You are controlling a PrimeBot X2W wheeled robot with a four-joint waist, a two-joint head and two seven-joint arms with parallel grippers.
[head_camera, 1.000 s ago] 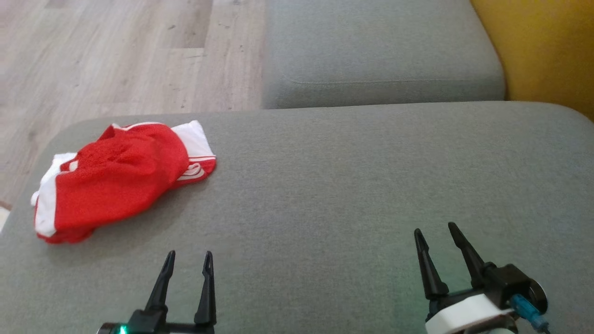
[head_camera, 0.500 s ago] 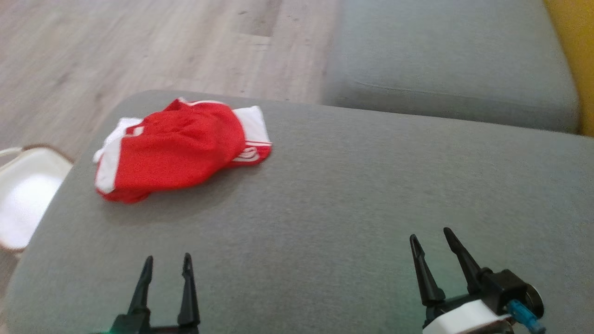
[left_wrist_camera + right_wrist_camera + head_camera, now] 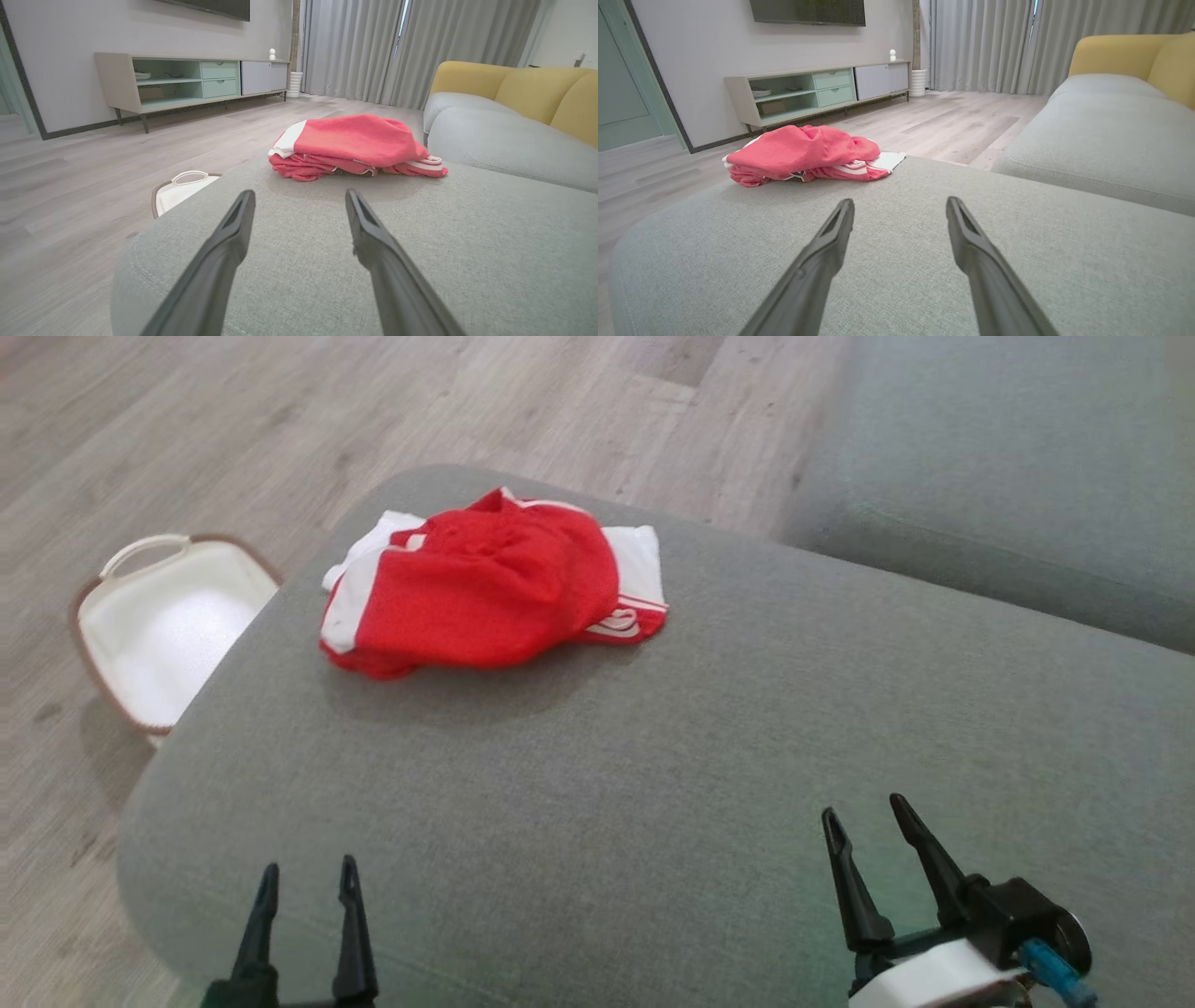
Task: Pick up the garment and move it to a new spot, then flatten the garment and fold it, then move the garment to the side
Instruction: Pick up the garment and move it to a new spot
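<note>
Your head camera has swung to the left over the last second, so the garment (image 3: 495, 588) now sits near the middle of the head view instead of at its left edge. That shift is the camera's. The red and white bundle itself has not moved on the grey cushion (image 3: 653, 784) and lies crumpled near the far left corner, touching nothing but the fabric under it. The turn has also brought a white basket (image 3: 86, 616) into sight on the floor (image 3: 233, 429) just beside that corner. Your left gripper (image 3: 309, 865) has its fingers apart and empty, low over the near edge of the cushion, with the garment ahead and a little to the right in the left wrist view. Your right gripper (image 3: 861, 806) is likewise spread and empty, well apart from the cloth. You seem to be lining up for the first pick. Nothing is grasped yet, and the left arm looks the better placed to reach it.
</note>
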